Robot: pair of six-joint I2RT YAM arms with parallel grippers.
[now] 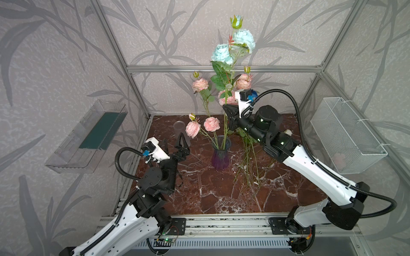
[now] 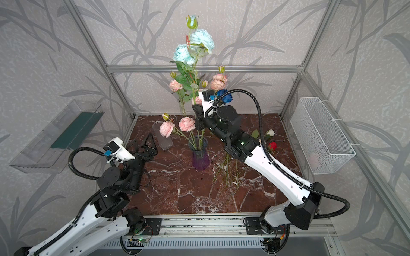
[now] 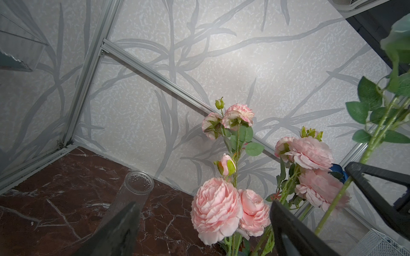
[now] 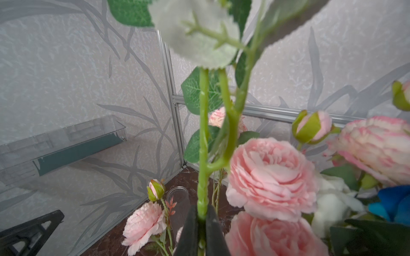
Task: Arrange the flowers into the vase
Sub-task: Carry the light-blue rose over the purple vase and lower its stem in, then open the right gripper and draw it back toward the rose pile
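Our marble table [image 1: 210, 195] sits inside leaf-papered walls [image 1: 55, 66], a clear tray [image 1: 88, 137] on the left one. The left gripper [image 1: 174, 145] gapes empty beside a tube [image 1: 180, 129] near the back left corner. Mid-table, the vase [image 1: 220, 157] holds pink flowers [image 1: 211, 124]; the right gripper [image 4: 200, 223] clamps the turquoise flower [image 1: 223, 53] by its stem above it. Rightward, loose stems [image 1: 248, 159] lie with heads behind the arm [image 1: 310, 164]; the basket [image 1: 346, 133] holds something unclear.

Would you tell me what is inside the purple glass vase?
Green stems of frilly pink flowers, plus the turquoise-flowered stem in the right gripper. The tinted vase hides their lower ends.
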